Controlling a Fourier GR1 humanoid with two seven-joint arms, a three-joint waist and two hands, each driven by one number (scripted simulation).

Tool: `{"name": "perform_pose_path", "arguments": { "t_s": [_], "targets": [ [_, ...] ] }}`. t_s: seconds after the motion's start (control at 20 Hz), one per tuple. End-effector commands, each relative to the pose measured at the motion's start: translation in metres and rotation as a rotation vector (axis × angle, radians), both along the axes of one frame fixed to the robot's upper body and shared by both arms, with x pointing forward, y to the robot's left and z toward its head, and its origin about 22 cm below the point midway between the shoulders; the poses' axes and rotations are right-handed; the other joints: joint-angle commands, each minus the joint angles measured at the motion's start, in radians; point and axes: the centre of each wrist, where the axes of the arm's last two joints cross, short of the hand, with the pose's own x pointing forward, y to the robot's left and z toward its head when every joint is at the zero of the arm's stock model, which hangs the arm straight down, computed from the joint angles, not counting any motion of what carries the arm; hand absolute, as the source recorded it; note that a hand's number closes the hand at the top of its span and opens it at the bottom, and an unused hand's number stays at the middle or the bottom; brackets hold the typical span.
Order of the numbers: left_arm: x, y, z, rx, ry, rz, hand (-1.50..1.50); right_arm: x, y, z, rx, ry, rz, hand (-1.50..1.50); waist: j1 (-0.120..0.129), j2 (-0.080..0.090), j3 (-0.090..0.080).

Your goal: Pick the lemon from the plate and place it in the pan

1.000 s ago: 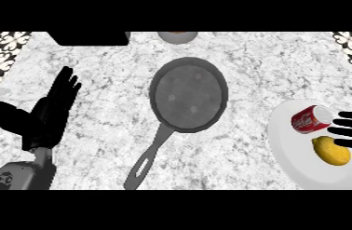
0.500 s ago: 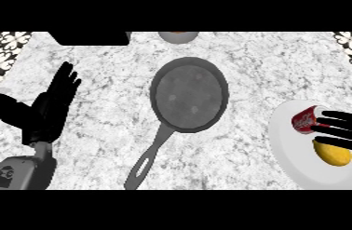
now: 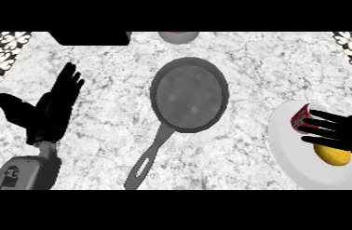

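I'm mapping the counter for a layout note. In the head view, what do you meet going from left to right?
Left hand, resting open with fingers up → pan → plate → lemon on the plate. The right hand and a red can overlap the plate, so I leave them out of the order.

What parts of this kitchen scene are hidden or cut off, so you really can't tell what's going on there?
All in the head view:
- Right hand: only fingers show; the picture's right edge cuts off the palm.
- Lemon: its top is behind those fingers, so contact cannot be judged.
- Red Coca-Cola can on the plate: partly covered by fingers.
- Round thing at the counter's far edge: cut off, kind unclear.
- Dark shape at top left: cut off too.
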Motion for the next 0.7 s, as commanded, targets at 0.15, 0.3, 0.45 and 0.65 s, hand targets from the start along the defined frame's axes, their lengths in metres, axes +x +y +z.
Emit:
{"name": "perform_pose_path", "arguments": {
  "t_s": [0.15,0.3,0.45,0.65],
  "targets": [
    [-0.001,-0.002,0.007,0.018,-0.005,0.007,0.00,0.004,0.028,-0.024,0.031,0.027,0.026,-1.50,-0.001,0.001,0.002],
    [0.002,-0.003,0.006,0.007,-0.004,-0.004,0.00,0.002,0.029,-0.043,0.033,0.049,0.016,-1.50,-0.001,0.002,0.002],
    [-0.009,0.000,-0.008,-0.001,-0.009,0.016,0.00,0.006,0.024,-0.030,0.029,0.069,0.013,-1.50,-0.001,0.001,0.002],
    [0.003,-0.014,-0.006,-0.002,0.004,-0.014,0.00,0.022,0.022,-0.041,-0.029,0.093,0.028,-1.50,0.007,0.006,0.003]
  ]
}}
